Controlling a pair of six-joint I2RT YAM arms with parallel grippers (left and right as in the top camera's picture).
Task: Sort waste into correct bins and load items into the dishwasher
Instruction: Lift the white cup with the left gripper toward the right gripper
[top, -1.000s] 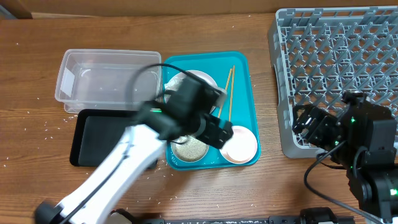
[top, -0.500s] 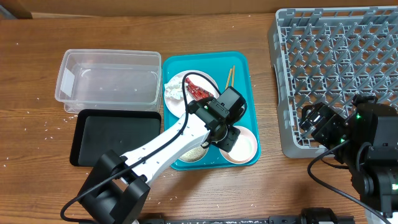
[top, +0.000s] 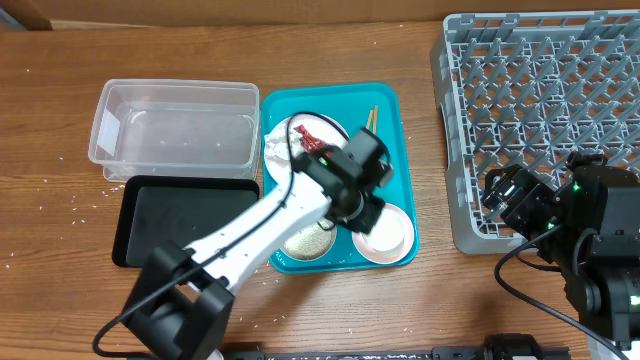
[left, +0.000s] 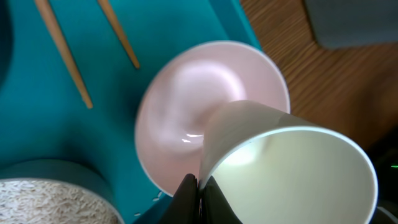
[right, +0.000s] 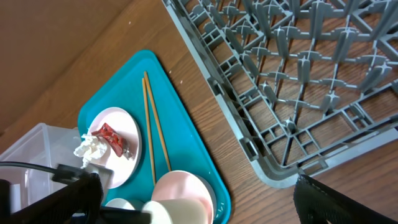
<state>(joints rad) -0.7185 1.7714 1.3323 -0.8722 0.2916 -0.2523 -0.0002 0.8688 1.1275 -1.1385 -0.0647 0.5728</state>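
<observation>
My left gripper (left: 198, 186) is shut on the rim of a small white cup (left: 292, 168), pinching its wall between both fingers. The cup hangs tilted over an empty pale pink bowl (left: 186, 106) on the teal tray (top: 385, 110). In the overhead view the cup shows beside the left gripper (top: 362, 205). Two chopsticks (top: 370, 125) lie on the tray. A white plate (top: 325, 128) holds a red wrapper (top: 310, 143) and a tissue wad (top: 280, 148). A bowl of rice (top: 305, 238) sits at the tray's near edge. My right gripper (top: 510, 205) is open and holds nothing, by the grey dish rack (top: 545, 90).
A clear tub (top: 175, 125) and a black tray (top: 180, 220) stand left of the teal tray. Loose rice grains (top: 75, 205) are scattered on the wooden table at the left. The rack's near left corner (right: 280, 177) lies close to the right gripper.
The left arm swung over to the pink bowl and its jaws closed on the cup's rim; the cup now hangs tilted above the bowl. The right arm has barely moved.
</observation>
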